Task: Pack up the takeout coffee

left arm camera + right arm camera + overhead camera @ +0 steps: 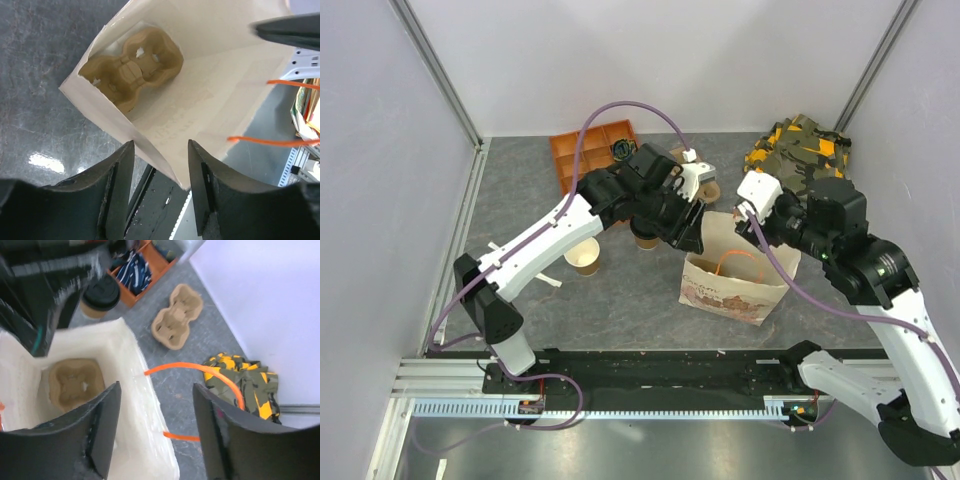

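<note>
Hovering my left gripper [161, 146], jaws apart and empty, above the bag [220, 85] holding a carrier [132, 67], I see the coffee [100, 296] on the tabletop [192, 367] below my left arm, my right gripper [157, 388] also spread empty.

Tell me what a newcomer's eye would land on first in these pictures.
The paper bag stands open mid-table with both arms bent over its mouth, and a pulp cup carrier lies at its bottom. The black-lidded takeout coffee stands on the table just outside the bag, not yet packed. The left end effector hangs open and empty over the bag's rim.
</note>
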`<state>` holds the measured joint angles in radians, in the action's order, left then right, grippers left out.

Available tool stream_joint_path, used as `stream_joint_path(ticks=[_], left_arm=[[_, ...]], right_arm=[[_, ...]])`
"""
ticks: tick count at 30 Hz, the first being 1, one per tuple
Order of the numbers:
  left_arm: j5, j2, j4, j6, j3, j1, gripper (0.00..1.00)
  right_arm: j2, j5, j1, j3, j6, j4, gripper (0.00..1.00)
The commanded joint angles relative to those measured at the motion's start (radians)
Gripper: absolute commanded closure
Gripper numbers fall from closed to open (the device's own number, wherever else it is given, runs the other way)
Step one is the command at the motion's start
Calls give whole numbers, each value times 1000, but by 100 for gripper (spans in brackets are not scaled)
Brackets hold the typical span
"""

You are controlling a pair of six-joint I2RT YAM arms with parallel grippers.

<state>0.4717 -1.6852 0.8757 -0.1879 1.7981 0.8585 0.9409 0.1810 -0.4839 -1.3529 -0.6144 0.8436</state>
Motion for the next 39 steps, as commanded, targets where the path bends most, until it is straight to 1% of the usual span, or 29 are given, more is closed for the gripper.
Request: stream_joint_path(ticks=[1,3,4,5,6,7,8,9,11,12,14,15,17,19,21,24,25,27,28,29,31,32,34,35,36,39], left_arm=[[-33,-31,-46,-25,33,7,48],[-45,-33,-47,-15,32,10,50],[-50,-33,-49,-12,32,10,51],[-53,-34,-52,-5,30,13,52],[-62,-34,-53,5,24,17,55],[-67,-34,-53,8,23,19,57],[-74,-34,-53,13,24,22,59],[-93,-36,-53,24,24,24,64],[-113,-41,-55,33,27,27,71],[-131,-45,-57,41,36,27,78],[-149,-62,-57,42,58,27,85],[-151,-67,-57,44,64,27,91],[-159,-70,-64,47,70,28,98],[-173,-62,-101,80,58,27,98],[-205,-61,-142,122,60,27,98],[-194,-57,-193,186,55,27,98],[-186,-48,-233,223,46,27,98],[-174,-25,-283,290,-15,27,98],[-171,5,-335,312,-43,27,98],[-171,22,-357,342,-102,25,98],[-160,53,-391,369,-155,25,98],[-154,83,-421,387,-211,25,98],[-151,120,-458,404,-273,25,98],[-153,155,-496,427,-333,25,98],[-160,172,-513,435,-360,25,98],[-183,234,-578,465,-445,25,98]], right_arm=[[-22,-84,4,-49,108,-38,25],[-22,-146,2,-51,163,8,22],[-27,-158,4,-48,183,29,17],[-31,-169,2,-40,229,76,14],[-37,-175,2,-35,251,90,12],[-57,-175,4,-28,275,101,8],[-69,-190,4,-14,312,109,5],[-79,-211,4,-8,332,110,2],[-102,-216,2,0,363,121,2],[-105,-224,4,0,402,129,2],[-106,-235,4,3,436,150,2],[-106,-242,4,5,456,158,2],[-114,-276,4,-3,470,163,2],[-126,-302,2,-14,487,161,2],[-129,-296,2,-31,493,172,2],[-123,-298,5,-58,489,178,2],[-117,-298,7,-67,483,178,2],[-111,-298,8,-101,484,178,2],[-103,-290,14,-118,485,183,2],[-99,-264,19,-158,482,186,2],[-87,-253,34,-198,479,199,2],[-88,-247,39,-231,470,215,2],[-97,-206,45,-270,455,247,2],[-102,-192,48,-279,427,262,2],[-120,-140,48,-282,407,278,2],[-187,-65,47,-235,354,331,2]])
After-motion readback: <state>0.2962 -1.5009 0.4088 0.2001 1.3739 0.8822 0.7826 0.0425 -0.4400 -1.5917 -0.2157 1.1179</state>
